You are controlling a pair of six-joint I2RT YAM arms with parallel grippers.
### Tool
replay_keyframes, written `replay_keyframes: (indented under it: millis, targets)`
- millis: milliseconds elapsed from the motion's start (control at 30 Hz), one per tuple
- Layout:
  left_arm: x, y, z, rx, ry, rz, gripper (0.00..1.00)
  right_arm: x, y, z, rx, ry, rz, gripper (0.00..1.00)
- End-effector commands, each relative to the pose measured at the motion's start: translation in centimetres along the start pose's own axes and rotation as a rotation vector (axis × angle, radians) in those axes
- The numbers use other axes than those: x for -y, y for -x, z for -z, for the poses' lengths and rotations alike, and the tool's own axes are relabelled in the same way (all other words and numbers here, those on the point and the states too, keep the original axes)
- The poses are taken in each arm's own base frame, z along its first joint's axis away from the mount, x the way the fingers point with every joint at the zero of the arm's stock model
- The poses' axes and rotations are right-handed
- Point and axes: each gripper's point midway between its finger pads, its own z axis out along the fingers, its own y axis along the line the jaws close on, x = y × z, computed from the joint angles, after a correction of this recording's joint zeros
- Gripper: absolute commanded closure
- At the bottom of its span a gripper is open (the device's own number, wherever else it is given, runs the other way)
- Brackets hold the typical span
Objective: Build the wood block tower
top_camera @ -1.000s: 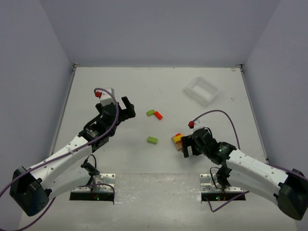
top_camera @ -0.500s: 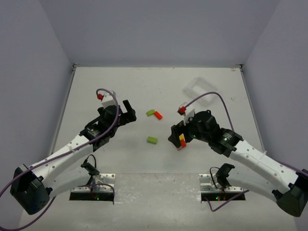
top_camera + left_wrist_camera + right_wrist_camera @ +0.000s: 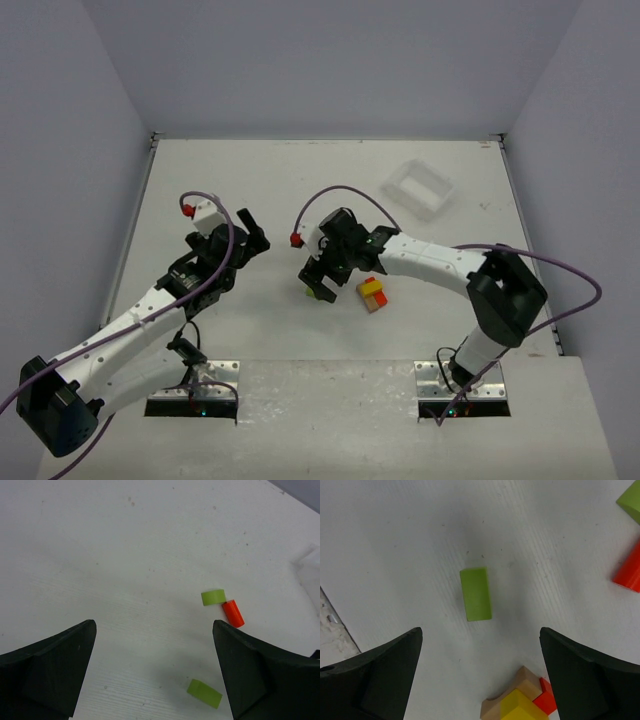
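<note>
My right pincer is spread wide above 1 loose green block, which lies flat on the counter; neither finger touches it. The wood block tower stands just right of that block, a little right of centre toward the near edge, with yellow on top of red and tan. My left pincer is also wide, holding nothing, left of centre. 1 green piece and 1 red cylinder lie just beside each other, farther from the near edge.

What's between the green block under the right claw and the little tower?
Only bare table. The right wrist view shows the green block lying apart from the wood block tower, with nothing between them.
</note>
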Motion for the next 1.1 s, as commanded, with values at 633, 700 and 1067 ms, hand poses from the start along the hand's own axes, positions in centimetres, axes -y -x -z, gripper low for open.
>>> replay_keyframes:
  millis: [633, 700, 1067]
  targets:
    - [1.2, 6.6, 2.3, 0.165, -0.025, 0.109, 0.0, 0.3, 1.1, -4.6, 0.064, -0.662, -0.886, 0.01]
    - [1.1, 6.6, 2.6, 0.172, -0.041, 0.12, 0.0, -0.1, 1.7, -4.9, 0.101, -0.673, -0.91, 0.01]
    - [0.2, 6.3, 3.2, 0.192, -0.064, 0.145, 0.0, 0.6, -0.4, -4.9, 0.175, -0.775, -1.017, 0.05]
